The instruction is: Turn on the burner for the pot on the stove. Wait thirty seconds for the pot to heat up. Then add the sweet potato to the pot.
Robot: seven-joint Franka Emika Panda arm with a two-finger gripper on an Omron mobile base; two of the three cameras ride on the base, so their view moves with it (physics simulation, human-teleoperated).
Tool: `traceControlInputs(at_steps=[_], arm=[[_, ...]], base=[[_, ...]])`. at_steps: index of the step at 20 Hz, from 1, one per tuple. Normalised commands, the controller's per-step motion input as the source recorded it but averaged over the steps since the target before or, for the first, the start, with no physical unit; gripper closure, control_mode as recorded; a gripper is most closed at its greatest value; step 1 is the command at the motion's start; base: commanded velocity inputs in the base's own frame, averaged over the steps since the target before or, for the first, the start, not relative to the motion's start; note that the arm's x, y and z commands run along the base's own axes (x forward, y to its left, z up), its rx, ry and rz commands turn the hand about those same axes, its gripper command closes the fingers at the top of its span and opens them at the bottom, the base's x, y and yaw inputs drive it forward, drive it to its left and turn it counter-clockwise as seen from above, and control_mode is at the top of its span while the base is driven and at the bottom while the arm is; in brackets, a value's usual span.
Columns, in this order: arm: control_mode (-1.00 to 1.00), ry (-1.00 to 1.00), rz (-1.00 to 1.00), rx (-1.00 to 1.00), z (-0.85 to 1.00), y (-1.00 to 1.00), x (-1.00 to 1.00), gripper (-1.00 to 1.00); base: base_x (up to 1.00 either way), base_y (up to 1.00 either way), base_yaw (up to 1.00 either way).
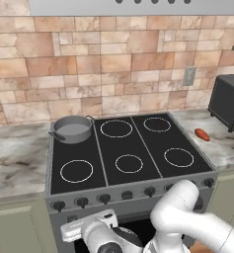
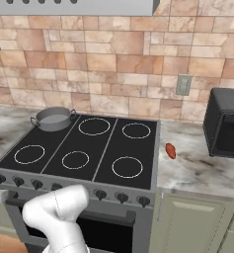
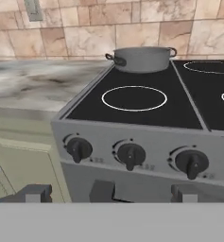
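The pot (image 1: 72,129) is seen on the far left burner ring of the stove (image 1: 138,170), close to the tiled wall; nothing can be made out inside it, only a flat pale-grey interior, and in the hand view its contents are hidden by its wall. Small side handles are shown on its left and right. The sweet potato (image 1: 202,134) is found lying on the marble counter (image 1: 19,158) to the right of the stove, apart from the cooktop edge and well apart from the pot, between the stove and a black microwave (image 1: 228,101) at the far right.

In the right base view the microwave's open dark front and a wall socket (image 2: 183,84) above the sweet potato are shown more fully. In the hand view the three leftmost knobs (image 3: 131,154) of the front row are seen close up, with the near left ring and the pot behind them, detail that is small in the base views. The gripper (image 3: 104,191) is held low in front of the knob panel, its dark finger tips set apart with nothing between them, touching no knob; the arm's white elbow is seen before the oven door in both base views
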Motion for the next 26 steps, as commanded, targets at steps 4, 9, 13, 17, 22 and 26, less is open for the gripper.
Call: traceControlInputs(at_steps=[4, 9, 13, 17, 22, 26], arm=[[-1.00, -0.25, 0.00, 0.22, -0.32, 0.00, 0.00, -1.00], [-1.00, -0.21, 0.00, 0.09, -0.20, 0.00, 0.00, -1.00], [-1.00, -0.03, 0.00, 0.00, 0.00, 0.00, 0.00, -1.00], [-1.00, -0.04, -0.03, 0.00, 0.00, 0.00, 0.00, -1.00], [-1.00, -0.10, -0.17, 0.00, 0.00, 0.00, 0.05, -1.00], [-1.00, -0.03, -0.25, 0.00, 0.00, 0.00, 0.11, -1.00]], base=[[0.00, 0.00, 0.00], [0.00, 0.00, 0.00], [0.00, 0.00, 0.00], [0.00, 0.00, 0.00], [0.00, 0.00, 0.00], [0.00, 0.00, 0.00]])
